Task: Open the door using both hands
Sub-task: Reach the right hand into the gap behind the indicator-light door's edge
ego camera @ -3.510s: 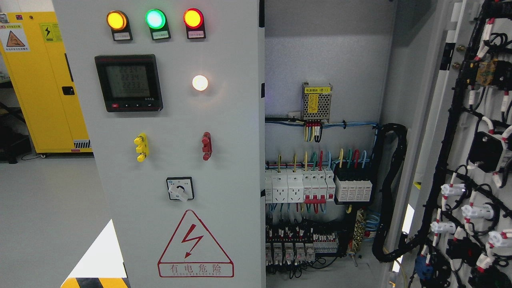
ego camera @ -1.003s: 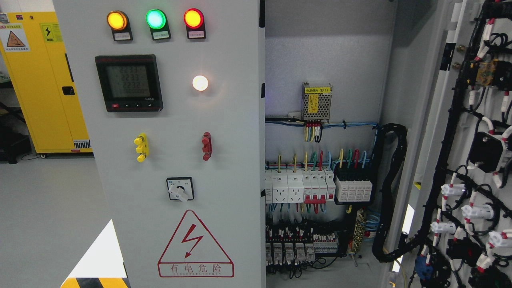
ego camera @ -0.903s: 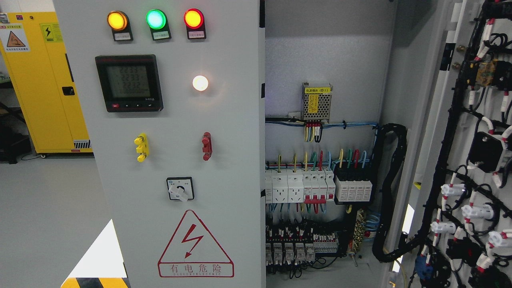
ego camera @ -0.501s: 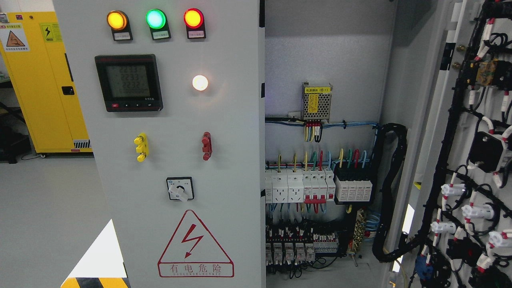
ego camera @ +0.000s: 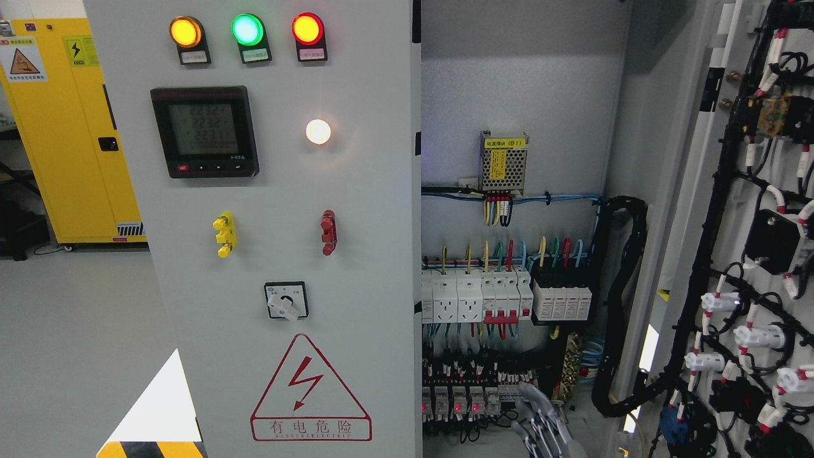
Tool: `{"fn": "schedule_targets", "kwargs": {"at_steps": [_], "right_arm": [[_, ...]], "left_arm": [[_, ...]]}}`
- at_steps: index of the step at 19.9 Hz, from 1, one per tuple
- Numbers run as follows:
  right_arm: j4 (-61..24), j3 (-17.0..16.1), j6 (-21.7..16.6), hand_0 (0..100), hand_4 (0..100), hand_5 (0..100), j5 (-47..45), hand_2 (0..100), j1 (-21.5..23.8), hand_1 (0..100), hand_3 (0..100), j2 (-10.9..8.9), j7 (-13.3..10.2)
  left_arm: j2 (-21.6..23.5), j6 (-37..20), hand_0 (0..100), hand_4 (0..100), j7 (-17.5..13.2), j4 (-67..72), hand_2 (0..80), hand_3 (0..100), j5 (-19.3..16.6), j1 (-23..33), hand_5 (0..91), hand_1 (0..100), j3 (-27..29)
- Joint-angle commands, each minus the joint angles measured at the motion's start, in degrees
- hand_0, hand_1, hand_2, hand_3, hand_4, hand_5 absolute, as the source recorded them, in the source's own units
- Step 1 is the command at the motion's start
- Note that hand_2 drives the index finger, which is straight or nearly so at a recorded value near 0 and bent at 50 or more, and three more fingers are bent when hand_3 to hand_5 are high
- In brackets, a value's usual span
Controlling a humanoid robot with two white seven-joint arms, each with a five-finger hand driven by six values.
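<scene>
The left cabinet door (ego camera: 286, 254) is a grey panel standing shut, with three lamps (ego camera: 247, 30), a meter (ego camera: 205, 131) and a rotary switch (ego camera: 286, 300). The right door (ego camera: 744, 254) is swung wide open at the picture's right, its inner side covered in black wiring. Between them the cabinet interior (ego camera: 515, 95) shows, with breakers (ego camera: 477, 296) and relays (ego camera: 458, 397). My right hand (ego camera: 540, 416) rises from the bottom edge in front of the relays, fingers (ego camera: 531, 394) extended and spread, holding nothing. The left hand is out of view.
A black cable conduit (ego camera: 626, 305) loops along the interior's right side. A small power supply (ego camera: 503, 161) hangs on the back wall. A yellow cabinet (ego camera: 70, 127) stands at the far left across the grey floor (ego camera: 76, 343).
My right hand has come up into view at the bottom, in front of the open interior. Small red lights now show on the relays. The doors have not moved.
</scene>
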Motion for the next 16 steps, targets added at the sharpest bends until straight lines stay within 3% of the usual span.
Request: {"fn": "schedule_targets", "kwargs": {"at_steps": [1, 3, 6, 16], "right_arm": [[-0.06, 1.49, 3.86, 22, 0, 0, 0.78, 0, -9.58, 1, 0, 2.15, -0.63], [2.49, 1.48, 6.14, 22, 0, 0, 0.78, 0, -12.74, 1, 0, 3.38, -0.63], [5.66, 1.40, 8.52, 22, 0, 0, 0.78, 0, -16.61, 1, 0, 3.65, -0.37], [17.79, 0.34, 10.55, 22, 0, 0, 0.78, 0, -27.34, 1, 0, 3.74, -0.46]], "left_arm": [[-0.02, -0.02, 0, 0, -0.26, 0.00, 0.0, 0, 0.00, -0.01, 0.0, 0, 0.16], [-0.02, -0.02, 0, 0, -0.26, 0.00, 0.0, 0, 0.00, -0.01, 0.0, 0, 0.16], [-0.02, -0.02, 0, 0, -0.26, 0.00, 0.0, 0, 0.00, -0.01, 0.0, 0, 0.16], [-0.11, -0.02, 0, 0, -0.26, 0.00, 0.0, 0, 0.00, -0.01, 0.0, 0, 0.24]]}}
